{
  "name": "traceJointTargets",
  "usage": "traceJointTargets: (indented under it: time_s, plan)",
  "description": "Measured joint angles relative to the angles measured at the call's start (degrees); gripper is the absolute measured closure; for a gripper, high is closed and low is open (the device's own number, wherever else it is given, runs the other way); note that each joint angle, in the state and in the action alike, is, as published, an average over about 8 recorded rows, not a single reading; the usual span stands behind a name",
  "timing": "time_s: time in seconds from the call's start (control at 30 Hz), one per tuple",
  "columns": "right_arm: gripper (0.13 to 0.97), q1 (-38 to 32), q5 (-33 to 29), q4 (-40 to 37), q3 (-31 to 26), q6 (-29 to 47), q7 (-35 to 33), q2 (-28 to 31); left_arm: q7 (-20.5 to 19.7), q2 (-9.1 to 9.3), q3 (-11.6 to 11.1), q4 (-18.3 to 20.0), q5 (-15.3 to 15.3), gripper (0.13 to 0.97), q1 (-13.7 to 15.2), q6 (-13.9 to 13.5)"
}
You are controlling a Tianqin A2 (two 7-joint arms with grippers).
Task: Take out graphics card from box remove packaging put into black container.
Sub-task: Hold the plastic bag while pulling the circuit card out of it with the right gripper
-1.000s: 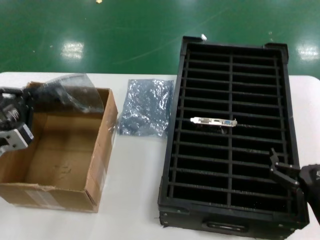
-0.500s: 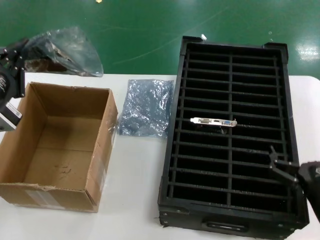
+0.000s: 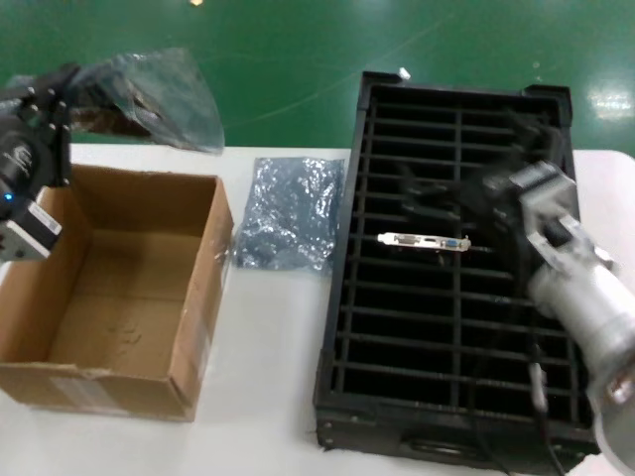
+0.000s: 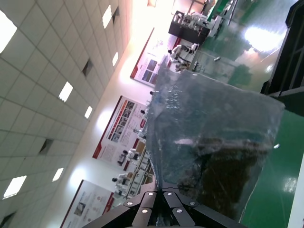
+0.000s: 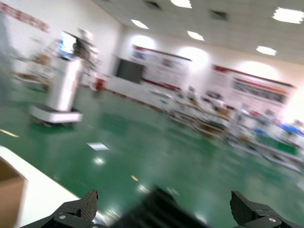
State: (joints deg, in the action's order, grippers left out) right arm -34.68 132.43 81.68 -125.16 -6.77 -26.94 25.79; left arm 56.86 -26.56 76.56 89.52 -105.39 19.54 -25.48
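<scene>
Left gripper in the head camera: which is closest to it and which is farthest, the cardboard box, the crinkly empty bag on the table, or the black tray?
From the left gripper, which is holding a bagged card up:
1. The box, just below it on the robot's left.
2. The empty bag, flat on the table in the middle.
3. The black container, on the robot's right.

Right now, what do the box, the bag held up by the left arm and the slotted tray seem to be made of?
The box: brown corrugated cardboard, matt, judging by its thin folded walls and the tape on a corner. The bag, held above the box by the left gripper: thin translucent plastic, shiny and crinkled, probably anti-static film. The slotted tray: black, likely rigid plastic, with a dull sheen.
</scene>
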Motion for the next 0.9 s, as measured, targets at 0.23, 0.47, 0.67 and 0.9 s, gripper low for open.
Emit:
traceJointTargets:
  time_s: [0.23,0.47,0.67,0.9]
  plan:
    - [0.131,-17.31,4.27,-8.46,-16.21,4.02,1.88,-1.87,1.61,1.17,1.45,-0.95,0.62,0.957,0.55,-0.59]
    - [0.144,-26.95,3.12,-11.81,-28.01,5.74,9.77,-2.36,3.29,2.37,2.53,-1.59,0.98,0.957,0.82,-1.0]
    - [0.193,-29.94,-0.31,-12.47,-31.38,6.88,15.07,-2.75,4.76,3.29,2.93,-2.9,0.78,0.957,1.57,-1.58]
    - [0.222,-31.01,-4.98,-12.11,-32.24,7.67,19.85,-3.13,5.53,3.65,3.47,-5.49,0.8,0.957,3.66,-1.77]
